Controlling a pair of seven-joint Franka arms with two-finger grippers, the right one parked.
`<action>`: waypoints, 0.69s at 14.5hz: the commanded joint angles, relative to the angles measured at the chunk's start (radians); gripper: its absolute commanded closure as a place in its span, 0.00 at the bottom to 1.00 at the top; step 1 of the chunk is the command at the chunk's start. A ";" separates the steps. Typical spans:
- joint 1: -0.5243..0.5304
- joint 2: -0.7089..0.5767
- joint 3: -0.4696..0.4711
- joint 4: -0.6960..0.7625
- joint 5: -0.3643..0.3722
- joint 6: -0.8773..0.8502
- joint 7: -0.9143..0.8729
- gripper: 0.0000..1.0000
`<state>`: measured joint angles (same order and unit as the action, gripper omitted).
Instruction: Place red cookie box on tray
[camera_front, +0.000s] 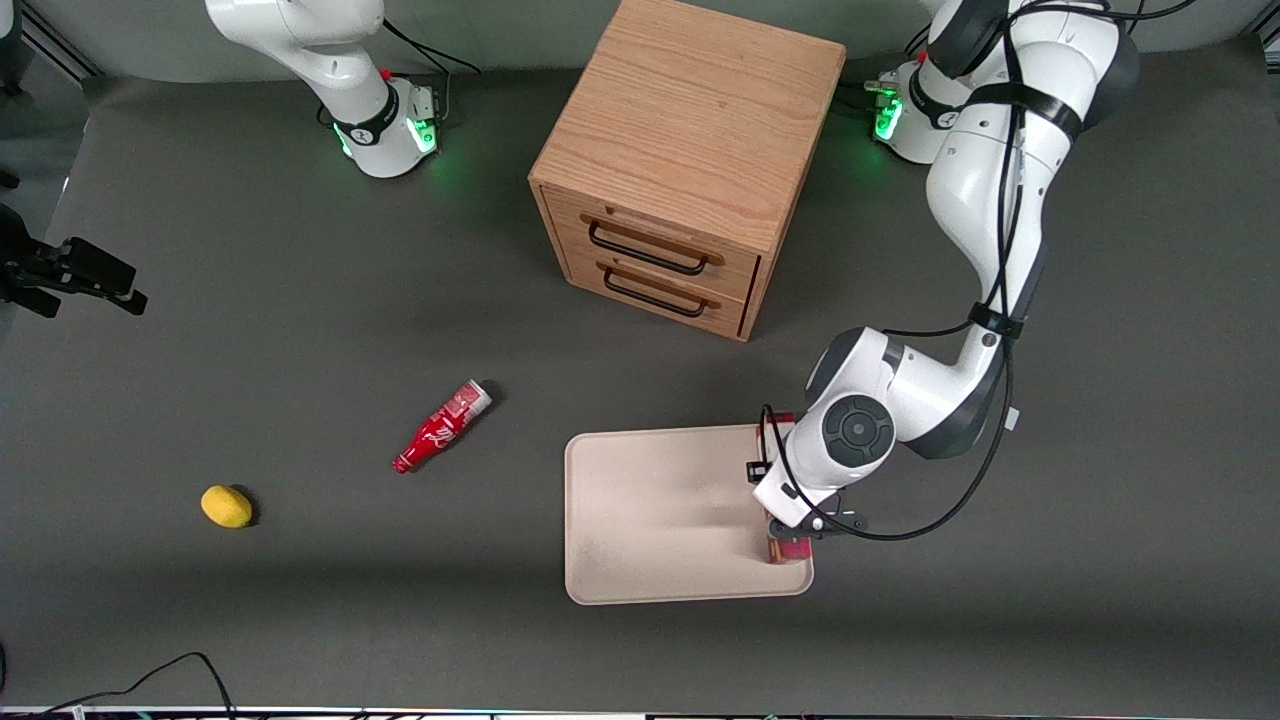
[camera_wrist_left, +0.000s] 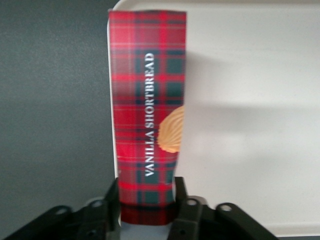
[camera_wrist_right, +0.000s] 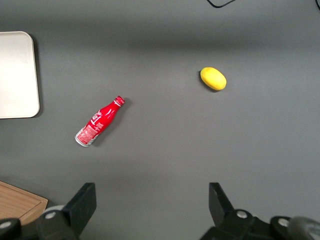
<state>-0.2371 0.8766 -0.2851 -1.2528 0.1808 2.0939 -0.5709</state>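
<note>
Your gripper (camera_wrist_left: 146, 202) is clamped on one end of the red cookie box (camera_wrist_left: 147, 115), a finger (camera_wrist_left: 111, 200) pressed to each long side. The box sits along the tray (camera_front: 650, 510) edge nearest the working arm's end of the table, over the rim; whether it rests on the tray you cannot tell. Nothing else shows in the tray. Out on the mat: a red bottle (camera_front: 441, 426) on its side, a lemon (camera_front: 226, 506), and a wooden drawer cabinet (camera_front: 680, 160), both drawers shut.

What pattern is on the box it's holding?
Red plaid on the red cookie box, clearest in the left wrist view, held by the gripper.
</note>
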 joint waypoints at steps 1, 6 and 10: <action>0.001 -0.018 0.006 -0.019 0.016 0.011 -0.027 0.00; 0.018 -0.103 0.006 0.000 0.000 -0.063 -0.029 0.00; 0.080 -0.292 0.003 -0.011 -0.018 -0.273 -0.001 0.00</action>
<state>-0.1933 0.7220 -0.2834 -1.2079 0.1780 1.9136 -0.5772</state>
